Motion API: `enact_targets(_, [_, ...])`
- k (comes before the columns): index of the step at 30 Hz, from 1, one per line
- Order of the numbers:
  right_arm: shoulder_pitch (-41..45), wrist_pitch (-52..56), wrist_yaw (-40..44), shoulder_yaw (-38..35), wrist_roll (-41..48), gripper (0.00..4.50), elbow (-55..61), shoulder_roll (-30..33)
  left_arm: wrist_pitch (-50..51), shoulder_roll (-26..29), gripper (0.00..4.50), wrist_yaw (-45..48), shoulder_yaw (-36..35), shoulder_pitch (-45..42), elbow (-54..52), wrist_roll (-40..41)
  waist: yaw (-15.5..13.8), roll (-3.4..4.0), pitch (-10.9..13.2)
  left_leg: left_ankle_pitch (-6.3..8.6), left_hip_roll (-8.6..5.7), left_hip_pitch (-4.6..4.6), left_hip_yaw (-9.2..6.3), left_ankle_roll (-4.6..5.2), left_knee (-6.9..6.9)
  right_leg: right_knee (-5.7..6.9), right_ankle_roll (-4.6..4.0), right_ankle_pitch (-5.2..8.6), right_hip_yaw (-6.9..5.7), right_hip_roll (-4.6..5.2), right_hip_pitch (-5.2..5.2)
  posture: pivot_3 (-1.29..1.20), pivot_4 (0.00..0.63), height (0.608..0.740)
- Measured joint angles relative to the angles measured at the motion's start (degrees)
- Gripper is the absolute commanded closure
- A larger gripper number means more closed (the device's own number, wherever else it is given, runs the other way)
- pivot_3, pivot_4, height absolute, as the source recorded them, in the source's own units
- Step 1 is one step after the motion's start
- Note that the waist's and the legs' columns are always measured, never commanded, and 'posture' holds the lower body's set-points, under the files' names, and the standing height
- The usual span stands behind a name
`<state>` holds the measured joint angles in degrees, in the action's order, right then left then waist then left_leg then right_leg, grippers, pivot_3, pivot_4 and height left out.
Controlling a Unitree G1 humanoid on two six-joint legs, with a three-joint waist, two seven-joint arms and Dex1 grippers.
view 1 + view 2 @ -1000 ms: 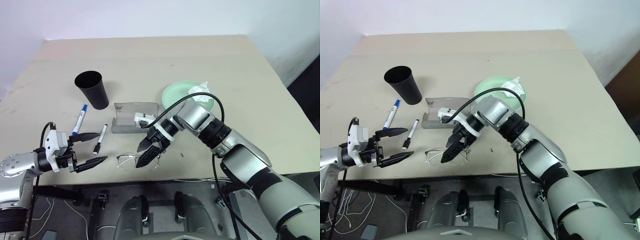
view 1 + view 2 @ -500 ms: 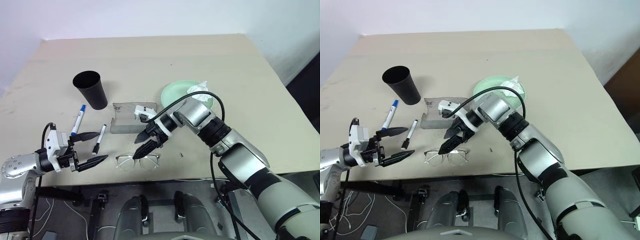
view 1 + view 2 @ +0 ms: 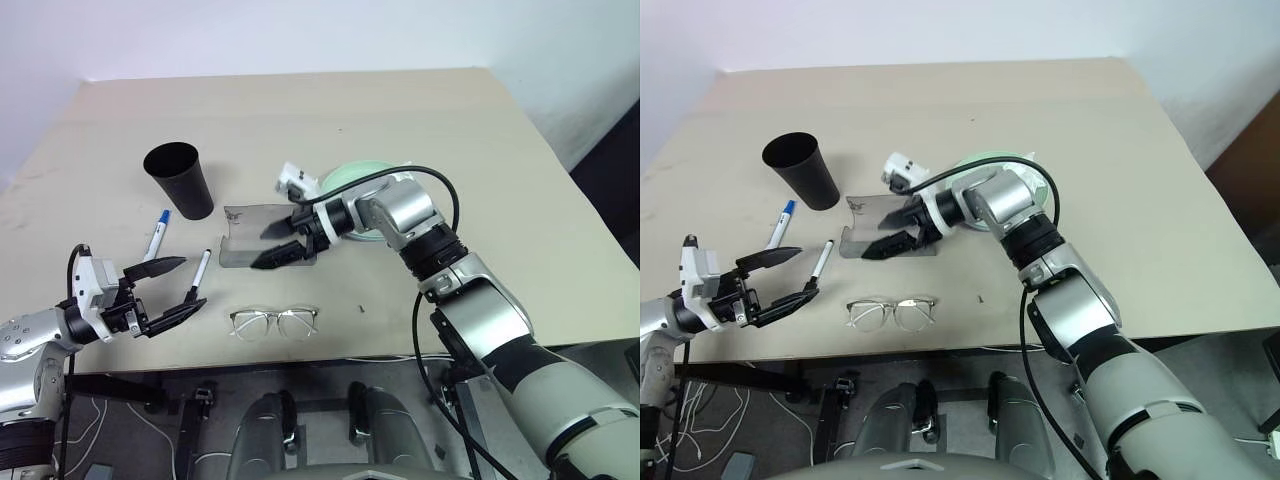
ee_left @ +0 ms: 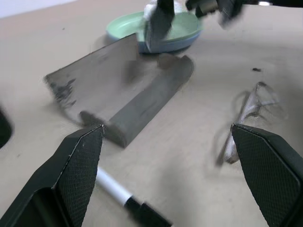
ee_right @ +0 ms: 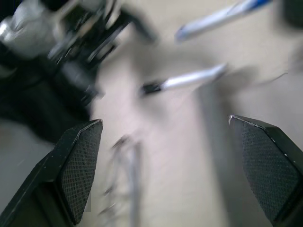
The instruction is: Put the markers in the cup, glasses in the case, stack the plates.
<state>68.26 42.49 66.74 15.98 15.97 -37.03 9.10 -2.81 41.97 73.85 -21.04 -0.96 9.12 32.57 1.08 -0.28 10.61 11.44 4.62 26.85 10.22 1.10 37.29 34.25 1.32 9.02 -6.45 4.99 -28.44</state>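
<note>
The grey case (image 3: 262, 250) lies open mid-table, and my right gripper (image 3: 260, 248) hovers over it, open and empty. The wire-rimmed glasses (image 3: 274, 322) rest on the table near the front edge, apart from both grippers. At the front left my left gripper (image 3: 195, 282) is open, its fingertips close beside the black-capped end of one marker (image 3: 201, 274). The blue-capped marker (image 3: 158, 233) lies left of it. The black cup (image 3: 180, 180) stands upright behind them. Behind my right arm sits the mint green plate (image 3: 343, 181), with a light blue plate (image 4: 166, 44) under it.
A crumpled white tissue (image 3: 1024, 164) peeks out on the green plate behind my right wrist. The table's front edge (image 3: 330, 355) runs just below the glasses. Bare tabletop stretches across the far half and to the right.
My right gripper has lifted off the glasses and swung back and up over the case. The glasses stay on the table. The left gripper has hardly moved.
</note>
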Motion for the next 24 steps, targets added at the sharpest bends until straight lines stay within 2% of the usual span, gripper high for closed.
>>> enact_targets(6, [6.96,-3.44,-4.23,-8.89,-0.24,0.02,-6.32,11.2,2.25,1.97,0.0,-0.78,-4.35,1.03,-1.16,2.29,-0.05,-0.04,-0.01,0.0,0.0,-0.06,0.23,0.01,-0.09,-0.11,-0.03,-0.02,0.02,0.1,-0.01,0.0,0.15,0.74])
enact_targets(9, [4.1,-1.45,-3.95,-11.32,0.05,0.02,-3.11,17.12,4.17,0.6,0.0,-1.95,-7.16,6.67,-5.22,4.8,0.21,-0.07,-0.02,0.06,0.02,-0.24,0.45,0.07,-0.31,-0.14,-0.01,0.0,0.01,0.17,-0.03,0.0,0.15,0.74])
enact_targets(11, [1.04,1.75,-3.88,-12.87,0.66,0.02,-1.63,20.08,8.91,-1.82,0.0,-5.61,-9.73,9.69,-9.68,9.85,0.31,-0.07,0.01,0.07,0.05,-0.21,0.48,0.07,-0.29,-0.08,0.01,0.0,0.01,0.17,-0.1,0.0,0.15,0.74])
enact_targets(13, [0.27,3.06,-3.68,-12.78,0.59,0.02,-1.38,20.67,13.36,-2.0,0.0,-9.05,-11.81,9.29,-13.66,14.44,0.41,-0.04,0.06,-0.03,0.13,-0.26,0.48,-0.07,-0.19,0.0,-0.05,-0.03,0.02,0.04,-0.12,0.0,0.15,0.74])
enact_targets(15, [0.31,1.13,-3.08,-11.1,-0.41,0.02,-0.04,20.56,13.59,0.05,0.0,-8.26,-11.87,8.35,-14.59,14.27,0.7,-0.02,0.05,-0.04,0.19,-0.44,0.48,-0.1,-0.21,-0.06,-0.04,-0.02,0.0,-0.11,0.01,0.0,0.15,0.74])
enact_targets(17, [1.0,-0.75,-2.75,-10.12,-1.48,0.02,-0.58,20.35,12.32,2.3,0.0,-6.36,-11.73,6.97,-10.79,11.8,1.17,0.03,0.06,-0.04,0.31,-0.43,0.45,-0.11,-0.22,-0.26,-0.12,-0.26,-0.08,-0.24,0.02,0.0,0.15,0.74])
enact_targets(19, [2.58,-0.53,-2.97,-10.47,-1.52,0.02,-2.64,19.78,11.53,2.69,0.0,-5.45,-11.66,6.59,-7.35,10.19,1.6,0.26,0.06,-0.04,1.0,-0.1,0.46,-0.11,-0.42,-1.51,-0.28,-1.19,-0.19,-0.89,0.19,0.0,0.15,0.74])
enact_targets(20, [3.17,-0.05,-3.0,-11.09,-1.25,0.02,-3.03,19.67,11.2,2.69,0.0,-4.92,-11.2,6.49,-6.41,9.44,1.52,0.57,-0.05,-0.1,1.76,0.41,0.66,-0.19,-0.66,-1.14,-0.42,-1.44,-0.28,-1.32,0.0,0.0,0.15,0.74])
enact_targets(21, [3.27,0.4,-2.91,-11.52,-1.06,0.02,-3.03,19.49,11.05,2.45,0.0,-4.51,-10.67,6.23,-5.83,8.96,1.48,0.31,-0.2,-0.28,1.87,0.34,1.13,-0.29,-0.67,1.27,-1.07,0.06,-0.43,-0.99,-0.01,0.0,0.15,0.74])
enact_targets(22, [3.2,1.03,-2.73,-11.77,-0.75,0.02,-2.76,19.02,10.81,2.05,0.0,-3.99,-9.94,6.24,-5.31,8.39,1.22,-0.05,-0.27,-0.38,1.56,0.0,1.58,-0.4,-0.69,2.13,-1.18,1.56,-0.23,-0.61,-0.19,0.0,0.15,0.74])
enact_targets(24, [1.32,2.52,-2.27,-11.77,0.14,0.02,-0.9,18.53,10.48,1.32,0.0,-3.69,-9.0,5.15,-4.67,7.73,0.99,-0.11,-0.24,-0.44,0.74,-0.51,0.6,-0.55,-0.76,2.03,-1.06,1.97,-0.24,-0.45,0.13,0.0,0.15,0.74])
